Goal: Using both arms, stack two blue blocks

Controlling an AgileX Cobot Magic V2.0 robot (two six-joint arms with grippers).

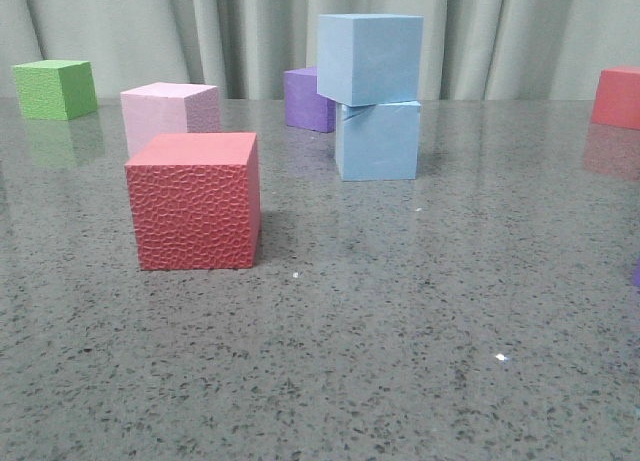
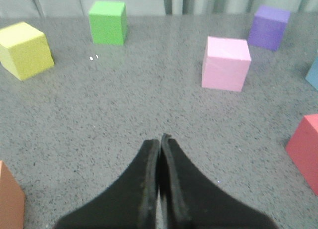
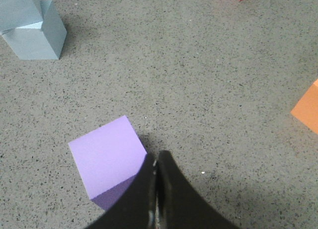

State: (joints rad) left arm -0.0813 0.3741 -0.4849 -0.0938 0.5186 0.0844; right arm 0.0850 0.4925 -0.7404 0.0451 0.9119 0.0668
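**Blue blocks stacked, both arms clear**

The two blue blocks stand far and just right of centre on the grey desk (image 1: 400,381): the upper blue block (image 1: 369,58) rests on the lower blue block (image 1: 378,141), shifted slightly left and twisted, so it overhangs one edge. A dark purple cube (image 1: 305,99) sits just behind them, a red cube (image 1: 194,201) nearer on the left.

The left end effector (image 2: 160,139) and the right end effector (image 3: 155,157) both have their fingers pressed together, holding nothing, well apart from the stack.

The blocks look like light, soft, matte foam, likely grippy but easily toppled. Any correction should pinch the upper block on two opposite flat faces, gently.
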